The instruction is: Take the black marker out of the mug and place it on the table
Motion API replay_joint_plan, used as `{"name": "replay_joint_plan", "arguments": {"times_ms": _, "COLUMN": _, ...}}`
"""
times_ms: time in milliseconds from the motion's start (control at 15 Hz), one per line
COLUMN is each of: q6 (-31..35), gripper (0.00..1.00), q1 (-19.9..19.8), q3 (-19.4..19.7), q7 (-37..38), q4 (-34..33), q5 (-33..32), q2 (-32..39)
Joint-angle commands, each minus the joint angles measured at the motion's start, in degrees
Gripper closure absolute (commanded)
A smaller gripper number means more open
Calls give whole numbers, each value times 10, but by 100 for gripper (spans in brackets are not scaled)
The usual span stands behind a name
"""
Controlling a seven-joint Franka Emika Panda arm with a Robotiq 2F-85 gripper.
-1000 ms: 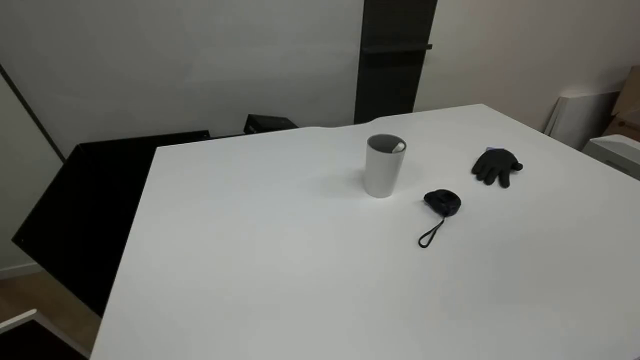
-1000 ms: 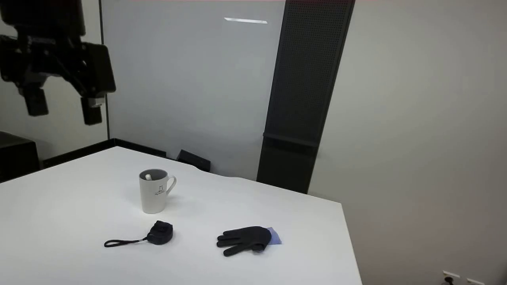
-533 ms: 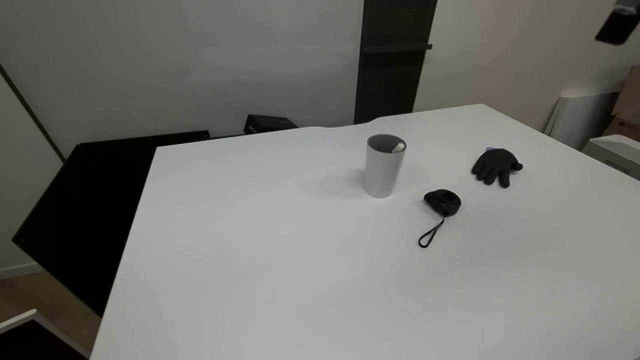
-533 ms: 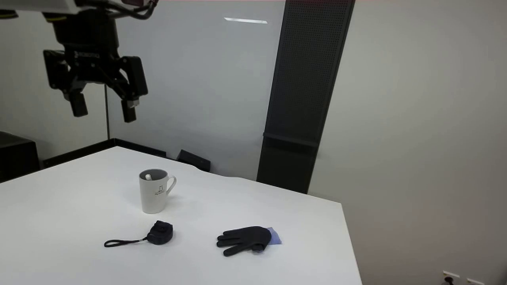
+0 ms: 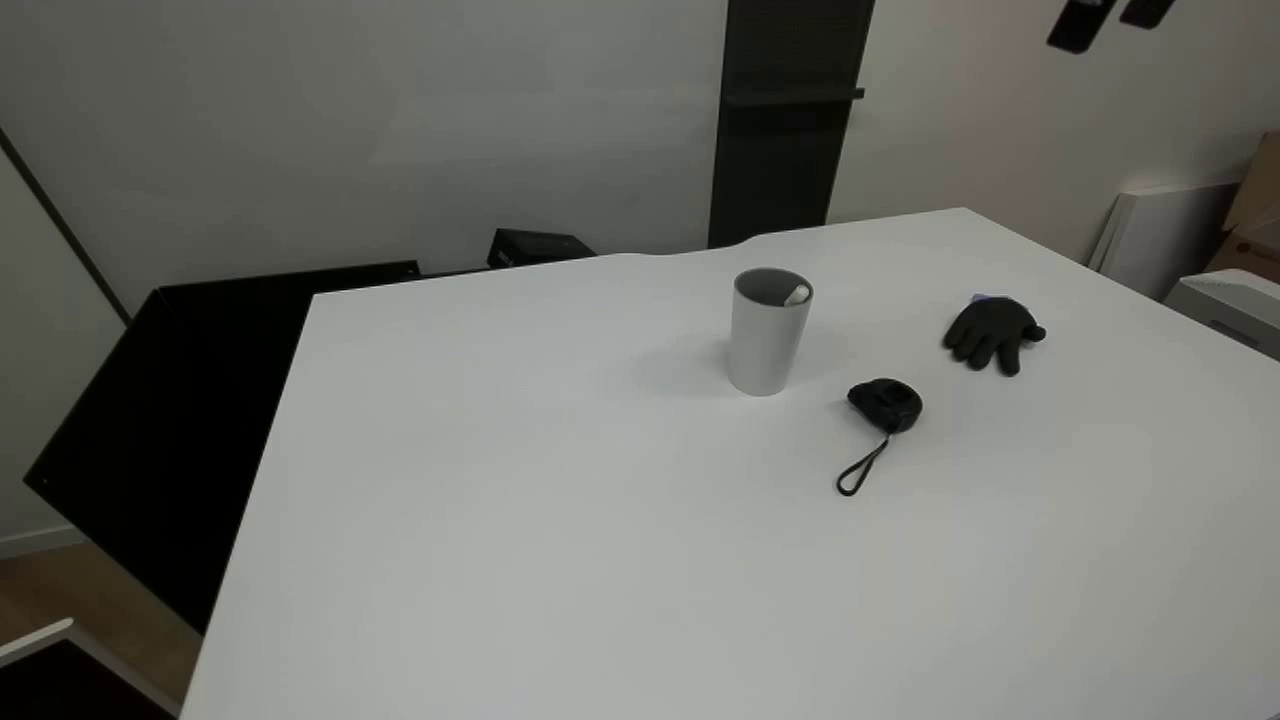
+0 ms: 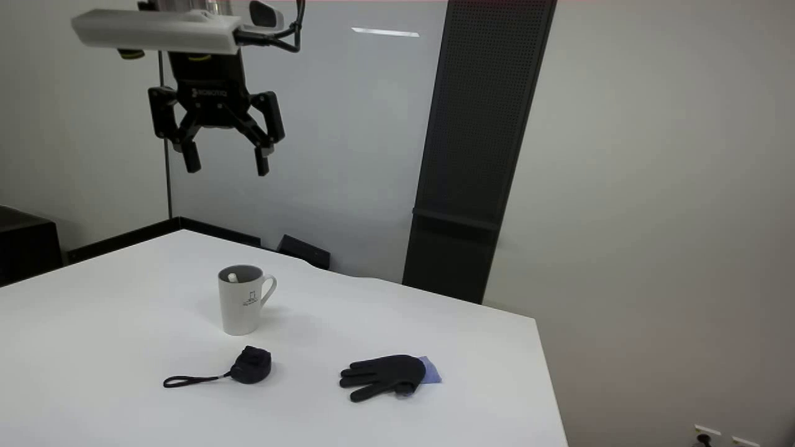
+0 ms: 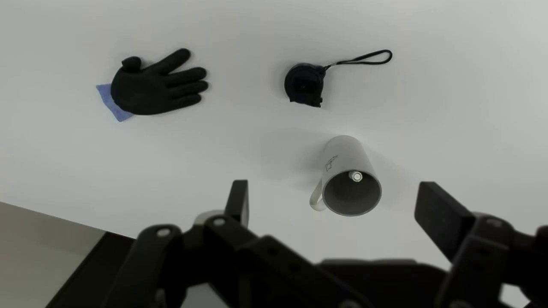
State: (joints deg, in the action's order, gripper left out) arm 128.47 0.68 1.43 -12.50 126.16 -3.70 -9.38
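Observation:
A white mug (image 5: 762, 345) stands upright on the white table (image 5: 500, 520). It also shows in an exterior view (image 6: 239, 307) with its handle, and in the wrist view (image 7: 346, 154). A marker (image 7: 356, 176) leans inside against the mug's wall; only its pale end shows, and the rest is hidden in the mug. The marker's end also shows in both exterior views (image 5: 797, 295) (image 6: 232, 277). My gripper (image 6: 228, 169) is open and empty, high above the table. In the wrist view the mug lies between the gripper's fingers (image 7: 334, 188), farther down. Fingertips (image 5: 1108, 32) show at an exterior view's top edge.
A black tape measure (image 7: 305, 84) with a wrist strap lies near the mug. A black glove (image 6: 385, 375) lies on a blue cloth (image 6: 430, 370) farther off. The table's edge (image 7: 64, 219) shows at the wrist view's lower left. A wall stands behind the table.
The arm and open gripper have moved right in an exterior view, and the fingertips have come into the other exterior view's top right. The mug, marker, tape measure and glove have not moved.

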Motion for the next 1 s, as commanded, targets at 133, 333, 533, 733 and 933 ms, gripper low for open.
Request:
{"name": "replay_joint_plan", "arguments": {"times_ms": 133, "q6": 21, "gripper": 0, "q1": 1, "q3": 0, "q7": -62, "q4": -71, "q5": 26, "q2": 91}}
{"name": "replay_joint_plan", "arguments": {"times_ms": 333, "q6": 15, "gripper": 0, "q1": -2, "q3": -5, "q7": -67, "q4": -90, "q5": 23, "q2": 126}}
{"name": "replay_joint_plan", "arguments": {"times_ms": 533, "q6": 27, "gripper": 0, "q1": -4, "q3": -7, "q7": -58, "q4": -60, "q5": 17, "q2": 109}}
{"name": "replay_joint_plan", "arguments": {"times_ms": 733, "q6": 27, "gripper": 0, "q1": -4, "q3": -7, "q7": -58, "q4": -60, "q5": 17, "q2": 106}}
{"name": "replay_joint_plan", "arguments": {"times_ms": 933, "q6": 27, "gripper": 0, "q1": -4, "q3": -7, "q7": -58, "q4": -60, "q5": 17, "q2": 105}}
